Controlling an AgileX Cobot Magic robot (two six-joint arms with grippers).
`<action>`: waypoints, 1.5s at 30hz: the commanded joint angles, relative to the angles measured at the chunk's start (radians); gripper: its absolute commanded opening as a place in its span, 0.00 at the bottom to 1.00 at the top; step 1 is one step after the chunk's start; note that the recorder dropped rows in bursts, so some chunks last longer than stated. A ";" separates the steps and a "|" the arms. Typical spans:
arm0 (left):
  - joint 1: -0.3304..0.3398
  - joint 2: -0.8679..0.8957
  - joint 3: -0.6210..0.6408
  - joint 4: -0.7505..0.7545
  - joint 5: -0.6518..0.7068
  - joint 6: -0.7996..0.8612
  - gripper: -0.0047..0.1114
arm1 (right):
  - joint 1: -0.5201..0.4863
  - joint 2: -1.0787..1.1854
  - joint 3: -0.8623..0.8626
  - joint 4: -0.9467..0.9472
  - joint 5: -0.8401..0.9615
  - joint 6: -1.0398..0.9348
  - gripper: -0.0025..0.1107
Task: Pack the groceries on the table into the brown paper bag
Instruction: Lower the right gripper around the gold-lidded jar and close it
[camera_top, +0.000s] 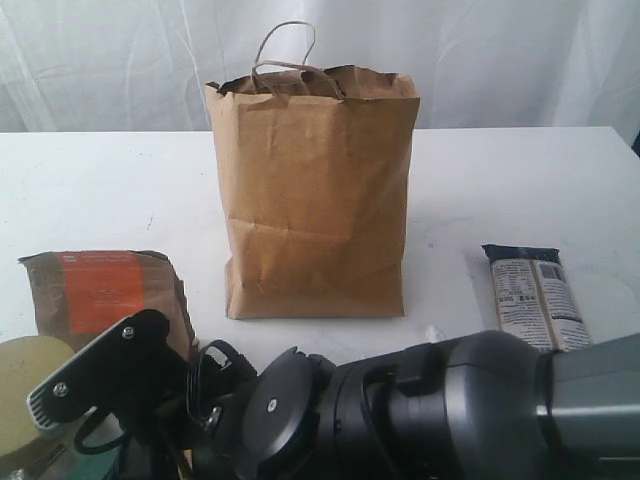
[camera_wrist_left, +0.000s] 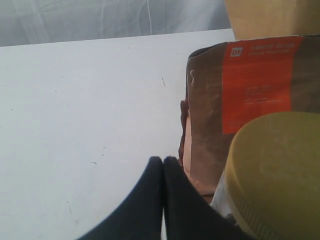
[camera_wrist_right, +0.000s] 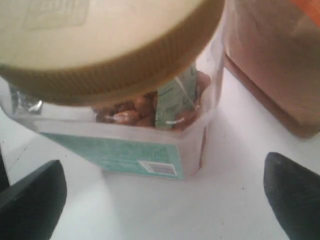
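The yellow-lidded clear jar (camera_wrist_right: 110, 45) is seen on the worktop (camera_top: 100, 190) just ahead of the right end effector (camera_wrist_right: 162, 200), whose fingers are spread wide around nothing, while the left end effector (camera_wrist_left: 163, 170) is closed beside the brown pouch (camera_wrist_left: 210, 125).

I see only a white curtain (camera_top: 500, 60) across the back of my view, hanging in soft vertical folds, pale and evenly lit.
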 joint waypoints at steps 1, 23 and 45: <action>-0.005 -0.003 0.003 -0.003 0.017 -0.005 0.04 | 0.007 0.024 -0.028 -0.010 0.006 0.007 0.95; -0.005 -0.003 0.003 -0.003 0.025 -0.005 0.04 | 0.007 0.130 -0.179 -0.010 -0.014 0.056 0.95; -0.005 -0.003 0.003 -0.003 0.025 -0.005 0.04 | 0.007 0.153 -0.195 -0.010 0.089 0.139 0.49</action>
